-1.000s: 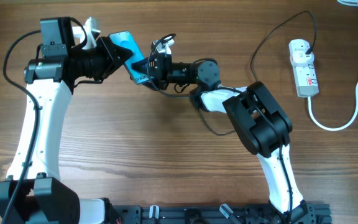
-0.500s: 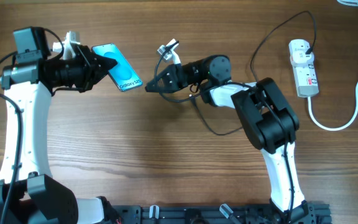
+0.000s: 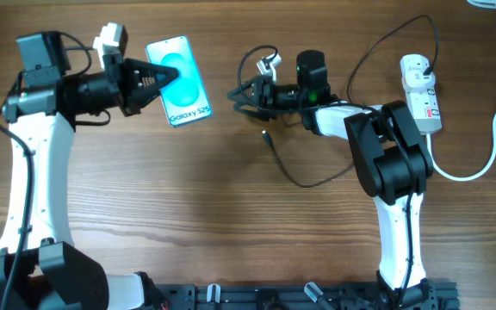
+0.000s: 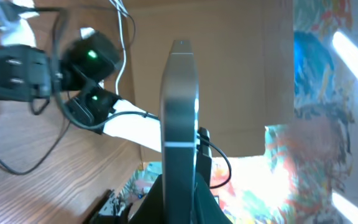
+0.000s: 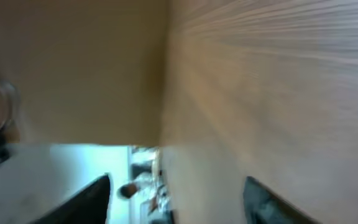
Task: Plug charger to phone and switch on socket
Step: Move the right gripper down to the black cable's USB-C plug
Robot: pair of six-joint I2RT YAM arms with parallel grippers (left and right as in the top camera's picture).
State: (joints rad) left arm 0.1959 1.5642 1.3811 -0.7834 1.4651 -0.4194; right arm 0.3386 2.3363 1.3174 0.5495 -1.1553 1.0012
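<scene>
The phone (image 3: 179,81), light-blue screen up with "Galaxy S25" on it, is held above the table at the upper left by my left gripper (image 3: 151,83), which is shut on its edge. In the left wrist view the phone (image 4: 179,106) shows edge-on between the fingers (image 4: 179,202). The charger's black cable (image 3: 298,179) lies on the table, with its plug tip (image 3: 265,133) free, right of the phone. Its white adapter (image 3: 416,65) sits in the socket (image 3: 424,105). My right gripper (image 3: 241,96) is open and empty above the plug tip. The blurred right wrist view shows its fingers apart (image 5: 179,190).
The socket's thick white cord (image 3: 472,168) loops along the right edge of the wooden table (image 3: 188,207). The charger cable arcs from the adapter past my right arm. The arm bases stand at the front edge.
My right gripper has pulled back to the right, away from the phone. My left gripper has turned the phone screen-up and shifted it slightly. The plug tip now lies on the table.
</scene>
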